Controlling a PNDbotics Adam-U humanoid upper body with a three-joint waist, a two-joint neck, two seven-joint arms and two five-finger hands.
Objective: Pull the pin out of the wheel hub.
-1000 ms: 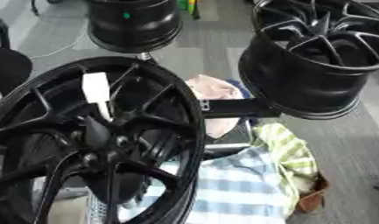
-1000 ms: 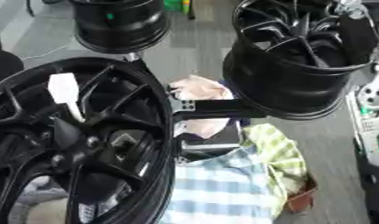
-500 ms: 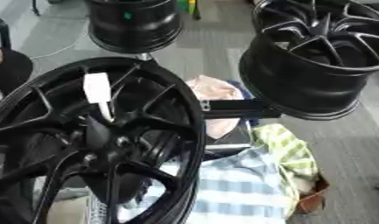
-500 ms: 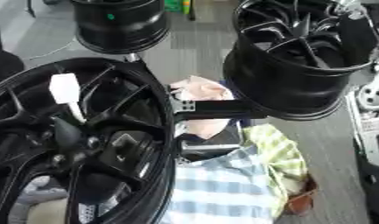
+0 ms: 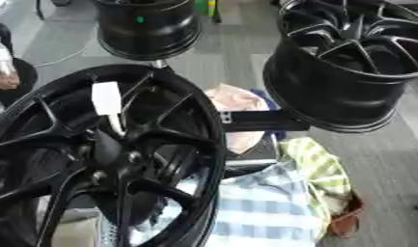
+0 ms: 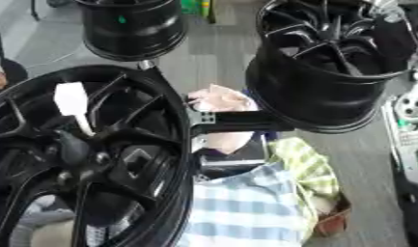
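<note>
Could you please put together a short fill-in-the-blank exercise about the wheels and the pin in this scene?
1. The white pin sticks out of the ____ wheel hub.
2. All three wheels are ____ in colour.
3. The wheel on the right is held up by a black ____.
4. Below that wheel lies a green-and-white ____ cloth.

Missing words: nearest; black; bracket; checked

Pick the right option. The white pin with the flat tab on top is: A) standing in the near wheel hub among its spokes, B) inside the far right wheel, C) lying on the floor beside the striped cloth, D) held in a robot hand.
A: the white pin rises from among the spokes of the near wheel hub, its flat tab uppermost, and no robot hand is holding it.
</note>
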